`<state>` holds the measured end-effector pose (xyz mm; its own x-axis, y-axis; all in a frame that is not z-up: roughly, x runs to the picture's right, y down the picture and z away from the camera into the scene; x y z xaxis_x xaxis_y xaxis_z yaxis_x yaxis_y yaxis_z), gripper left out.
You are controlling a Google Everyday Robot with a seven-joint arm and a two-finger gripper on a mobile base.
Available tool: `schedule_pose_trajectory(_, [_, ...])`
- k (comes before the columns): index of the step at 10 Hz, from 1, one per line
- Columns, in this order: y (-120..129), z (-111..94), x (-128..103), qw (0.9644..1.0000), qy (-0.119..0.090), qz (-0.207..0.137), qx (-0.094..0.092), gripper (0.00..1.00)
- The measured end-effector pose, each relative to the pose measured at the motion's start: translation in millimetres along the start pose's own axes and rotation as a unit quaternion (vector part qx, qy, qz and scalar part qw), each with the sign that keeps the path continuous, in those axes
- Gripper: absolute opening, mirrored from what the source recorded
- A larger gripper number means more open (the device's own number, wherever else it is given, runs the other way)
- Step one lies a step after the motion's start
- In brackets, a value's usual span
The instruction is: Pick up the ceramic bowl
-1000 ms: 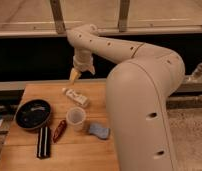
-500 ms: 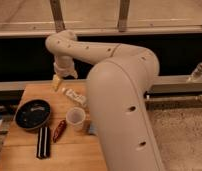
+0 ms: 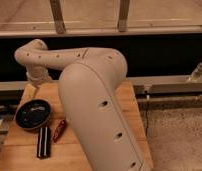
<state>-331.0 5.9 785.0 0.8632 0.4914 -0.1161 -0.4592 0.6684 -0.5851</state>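
While the pale arm point(image 3: 96, 95) fills mid-view, the wooden bench point(image 3: 16, 156) carries the black bowl point(image 3: 32, 114) near its left edge. The tool point(image 3: 34, 84) hangs above the bowl's far side; open or closed, I cannot tell. A black bar point(image 3: 43, 141) and a red thing point(image 3: 59, 130) crowd its near right.

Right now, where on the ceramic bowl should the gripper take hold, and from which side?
Probably pinch the far rim of the ceramic bowl from above: it sits upright, shallow, and looks too wide to span, and the gripper hangs just behind that edge.
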Motion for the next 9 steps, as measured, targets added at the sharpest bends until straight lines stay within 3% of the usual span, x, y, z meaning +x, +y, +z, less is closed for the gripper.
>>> schedule_pose_trajectory(6, [3.8,6.9,-1.0,1.0000,0.002,-0.006,-0.002,0.77])
schedule_pose_trajectory(9, [6.8,47.4,13.8,0.9998,0.010,0.010,-0.015,0.77])
